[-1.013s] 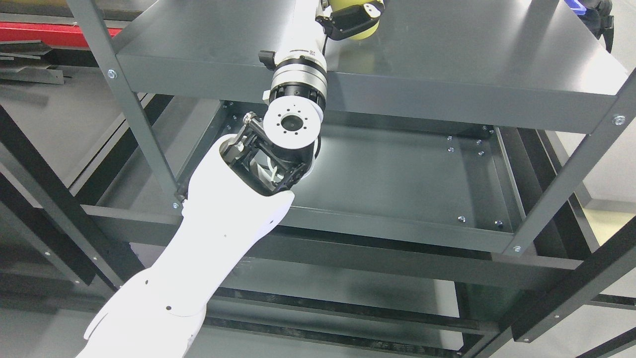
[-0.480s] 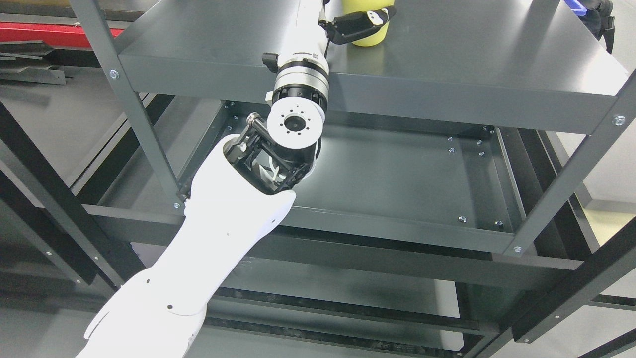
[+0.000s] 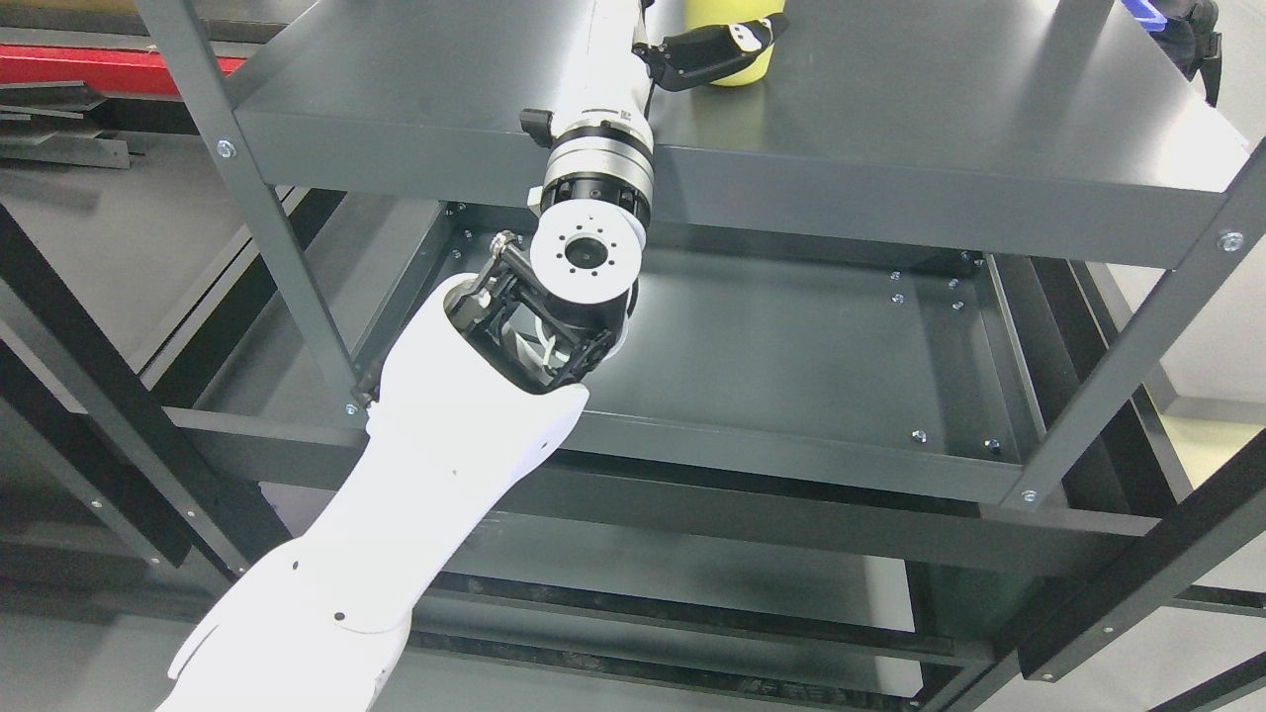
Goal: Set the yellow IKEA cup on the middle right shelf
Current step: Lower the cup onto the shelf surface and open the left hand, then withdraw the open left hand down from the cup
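The yellow cup (image 3: 734, 71) stands at the back of a dark grey shelf board (image 3: 940, 109), cut off by the picture's top edge. My left arm reaches up from the lower left, and its hand (image 3: 717, 47) is at the cup. A black finger (image 3: 704, 51) lies across the cup's front, touching it. The rest of the hand is out of frame above. The cup's base sits on or just over the board; I cannot tell which.
A lower shelf (image 3: 791, 346) lies under the board, with a grey upright post (image 3: 247, 188) at the left and another (image 3: 1137, 346) at the right. A dark object with a blue part (image 3: 1182, 25) sits at the top right corner.
One second ago the cup hung tilted in the hand above the board. It has come down upright onto the board, and the hand and cup have shifted slightly to the right.
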